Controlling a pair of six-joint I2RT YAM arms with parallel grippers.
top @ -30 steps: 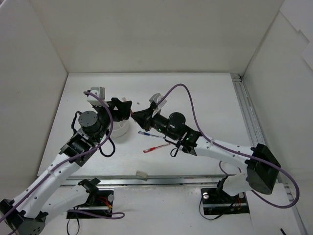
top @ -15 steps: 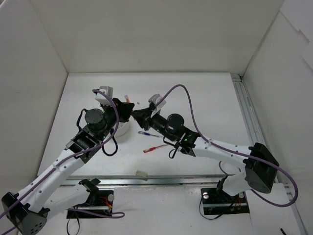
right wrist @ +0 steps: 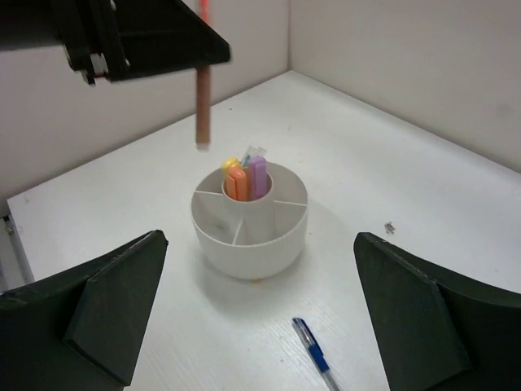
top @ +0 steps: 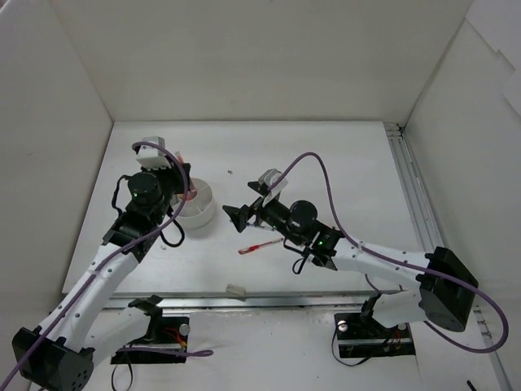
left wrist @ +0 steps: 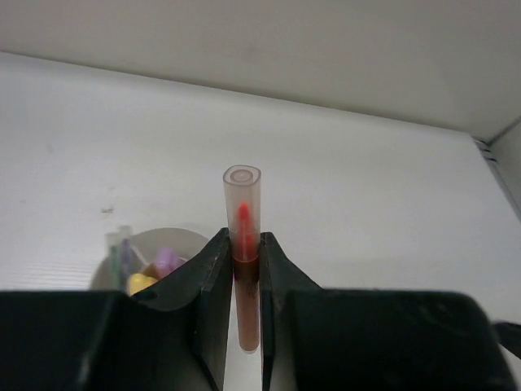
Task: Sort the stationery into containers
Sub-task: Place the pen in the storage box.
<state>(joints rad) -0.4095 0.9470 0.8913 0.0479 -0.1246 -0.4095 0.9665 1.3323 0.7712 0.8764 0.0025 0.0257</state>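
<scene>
Left wrist: I see cup (left wrist: pixel 186 239) half-hidden behind left fingers (left wrist: pixel 210 301) gripping red pen (left wrist: pixel 243 236); right fingers (right wrist: pixel 106 309) spread, blue pen (right wrist: pixel 312 349) cropped.

Left arm (top: pixel 98 277) climbs from its near-left base, elbow bent, wrist turned toward the middle. The left gripper (left wrist: pixel 242 244) is squeezed tight, both fingers (left wrist: pixel 213 273) pressed flat against a red pen (left wrist: pixel 242 232). From above those fingers look tucked under the wrist, hard to be sure. Right arm (top: pixel 383 262) stretches low and long from the near right, pointing left. The right gripper (top: pixel 235 219) is spread wide, jaws well apart, gripping nothing.
</scene>
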